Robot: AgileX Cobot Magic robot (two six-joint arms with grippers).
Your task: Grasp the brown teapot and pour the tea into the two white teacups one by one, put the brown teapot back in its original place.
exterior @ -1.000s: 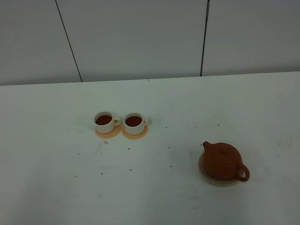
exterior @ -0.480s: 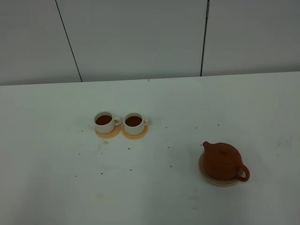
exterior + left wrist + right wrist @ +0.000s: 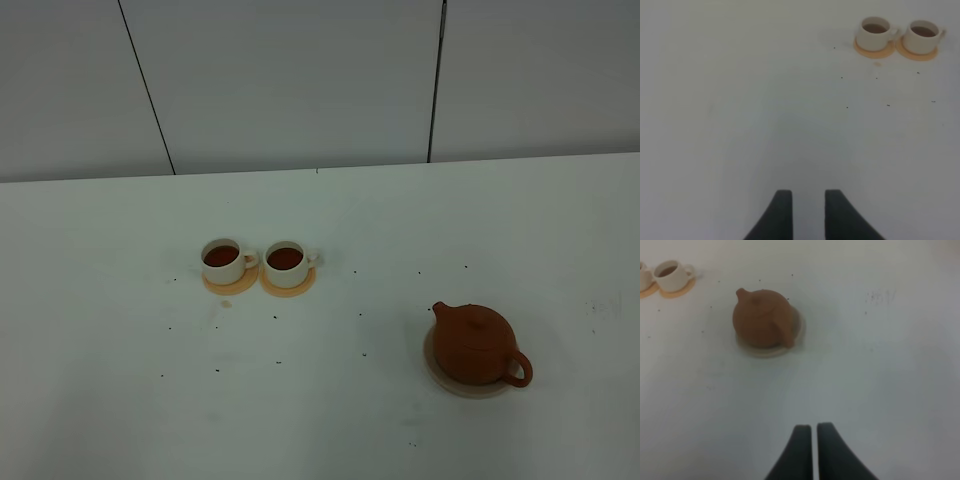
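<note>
The brown teapot (image 3: 476,344) stands upright, lid on, on its large pale beige coaster (image 3: 462,386) at the right front of the table. The two white teacups (image 3: 224,261) (image 3: 287,261) sit side by side on small orange coasters left of centre, each holding dark tea (image 3: 285,257). Neither gripper shows in the high view. My right gripper (image 3: 813,427) hovers well back from the teapot (image 3: 762,317), its fingers nearly touching and empty. My left gripper (image 3: 807,195) is far from the cups (image 3: 875,31) (image 3: 922,35), with a narrow gap between its fingers and nothing in it.
The white table (image 3: 330,400) carries scattered small dark specks and a faint smudge (image 3: 603,306) at the far right. A grey panelled wall (image 3: 300,80) rises behind the table's back edge.
</note>
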